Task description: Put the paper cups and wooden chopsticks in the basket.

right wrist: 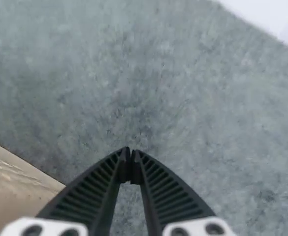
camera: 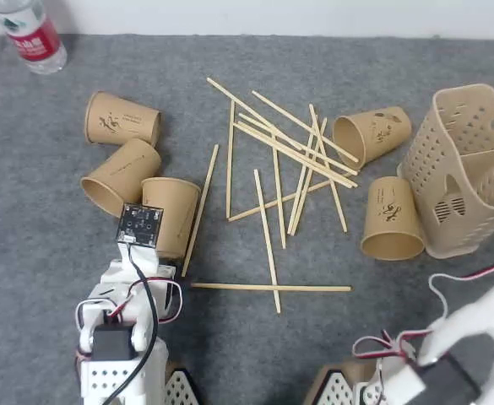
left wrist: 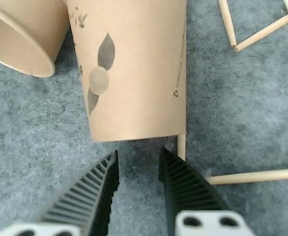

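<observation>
The grey fuzzy cloth [camera: 44, 245] on the table looks matt and rough; tan paper cups [camera: 122, 118] smooth, matt; thin pale wooden chopsticks [camera: 264, 228] bare; beige perforated plastic basket [camera: 470, 232] faintly glossy; left gripper [left wrist: 138, 164] ribbed black matt plastic

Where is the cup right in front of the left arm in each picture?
High view: the cup lies left of the chopstick pile, just beyond the left arm.
Left wrist view: the cup lies just ahead of the open fingers.
Right wrist view: this camera faces grey mat elsewhere.
Landmark: the neighbour cup beside it.
</observation>
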